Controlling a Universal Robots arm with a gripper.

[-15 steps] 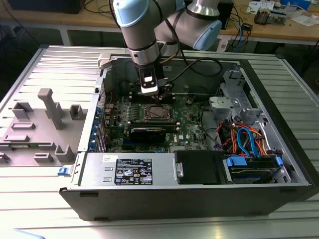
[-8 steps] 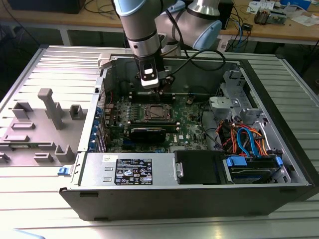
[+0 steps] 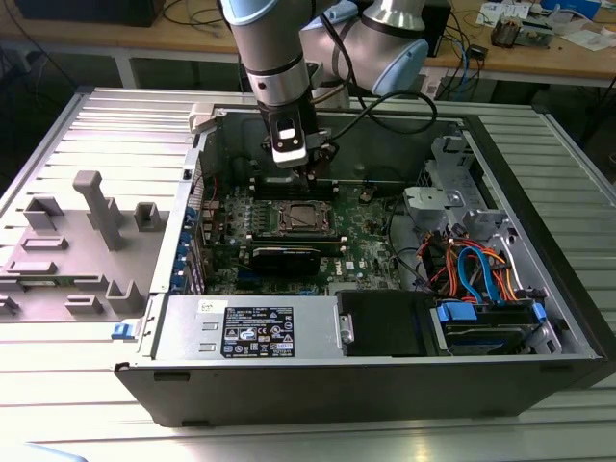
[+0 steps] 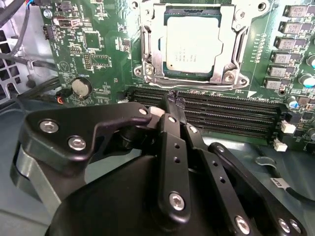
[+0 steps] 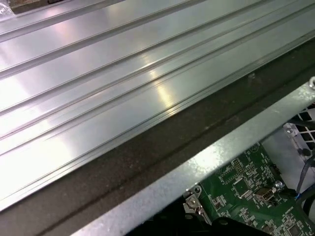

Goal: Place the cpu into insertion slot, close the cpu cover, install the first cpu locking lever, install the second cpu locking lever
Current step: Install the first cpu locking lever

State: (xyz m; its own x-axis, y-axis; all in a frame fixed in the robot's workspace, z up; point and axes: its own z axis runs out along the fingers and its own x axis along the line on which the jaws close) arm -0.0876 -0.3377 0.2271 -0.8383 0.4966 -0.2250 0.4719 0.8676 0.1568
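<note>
In the second wrist view the cpu (image 4: 196, 43), a silver-grey square, lies flat inside the insertion slot (image 4: 147, 73) on the green motherboard (image 4: 98, 44). The cpu cover (image 4: 227, 29), a thin silvery frame, lies down around the chip's edges. Thin metal levers run along both sides of the socket. My gripper (image 4: 172, 97) has its black fingers together, nothing between them, with the tips over the long black memory slots just beside the socket. In the exterior view the gripper (image 3: 313, 179) hangs just behind the socket (image 3: 303, 219), inside the open computer case.
Long black memory slots (image 4: 226, 115) and a coin battery (image 4: 81, 87) flank the socket. The case holds a power supply (image 3: 250, 329), a black card (image 3: 289, 256) and a drive bay with blue cables (image 3: 481, 279). A grey fixture tray (image 3: 77, 241) lies at the exterior view's left on the ribbed table (image 5: 98, 73).
</note>
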